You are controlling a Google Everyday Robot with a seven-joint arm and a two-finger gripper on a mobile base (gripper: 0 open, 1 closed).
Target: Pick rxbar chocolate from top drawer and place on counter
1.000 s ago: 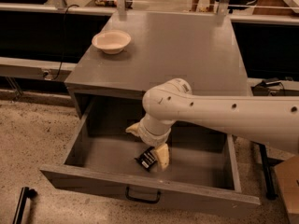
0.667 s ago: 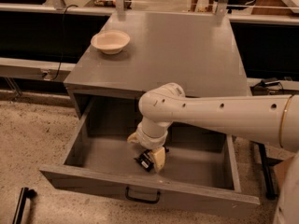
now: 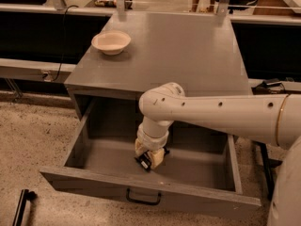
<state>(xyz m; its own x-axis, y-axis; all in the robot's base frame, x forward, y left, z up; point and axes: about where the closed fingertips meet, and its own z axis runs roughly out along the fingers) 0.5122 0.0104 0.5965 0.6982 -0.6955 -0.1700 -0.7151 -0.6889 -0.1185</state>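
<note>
Since one second ago: gripper lower in top drawer, jaws narrowed, now clamped on rxbar chocolate, bar on drawer floor. Grasp looks made; lift to worktop comes next.

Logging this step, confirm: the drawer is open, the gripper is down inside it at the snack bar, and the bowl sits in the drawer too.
Wrong on the bowl: the camera view shows it on the counter, not in the drawer. The gripper is indeed down inside at the snack bar.
</note>
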